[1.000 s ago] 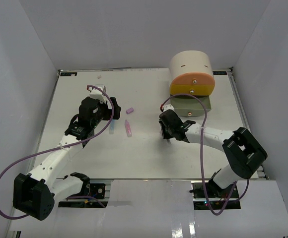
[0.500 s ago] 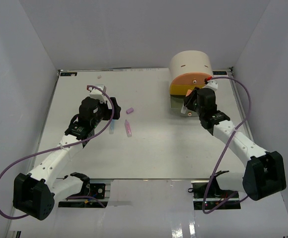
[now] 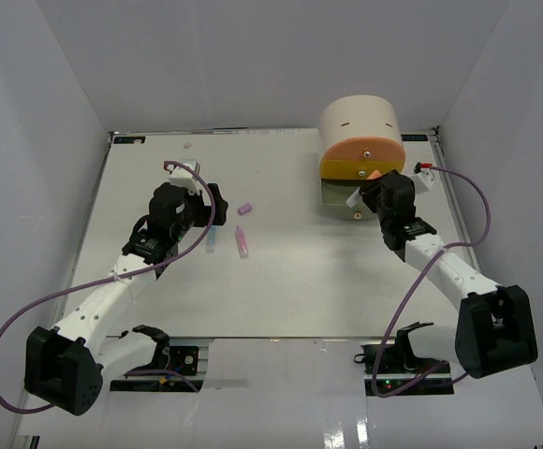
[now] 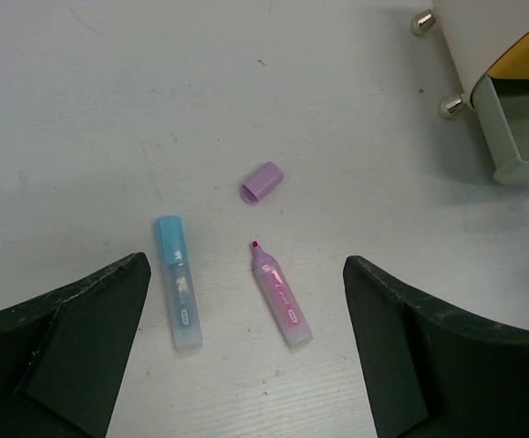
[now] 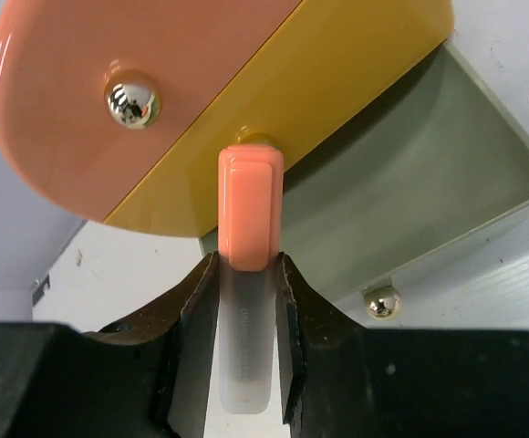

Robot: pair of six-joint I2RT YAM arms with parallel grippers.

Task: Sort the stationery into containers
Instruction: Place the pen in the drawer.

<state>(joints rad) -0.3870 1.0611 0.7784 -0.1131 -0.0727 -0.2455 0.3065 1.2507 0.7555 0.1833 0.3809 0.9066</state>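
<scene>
My right gripper [image 5: 246, 274] is shut on an orange-capped marker [image 5: 246, 219] with a clear body. It holds the marker over the open grey-green drawer [image 5: 429, 201], cap towards the yellow drawer [image 5: 347, 82] and the peach drawer [image 5: 73, 128] above it. In the top view this gripper [image 3: 369, 190] is at the front of the cream organiser [image 3: 360, 120]. My left gripper [image 4: 246, 347] is open and empty above a blue marker [image 4: 178, 285], an uncapped pink marker [image 4: 279, 295] and a purple cap [image 4: 262, 181].
The grey-green drawer [image 3: 339, 196] sticks out towards the table's middle, with a brass knob [image 5: 382, 302] on its front. The markers [image 3: 212, 241] lie left of centre. White walls close in the table on three sides.
My right arm has swung from the middle of the table to the organiser, carrying the orange-capped marker over the open grey-green drawer. The left arm has not moved.
</scene>
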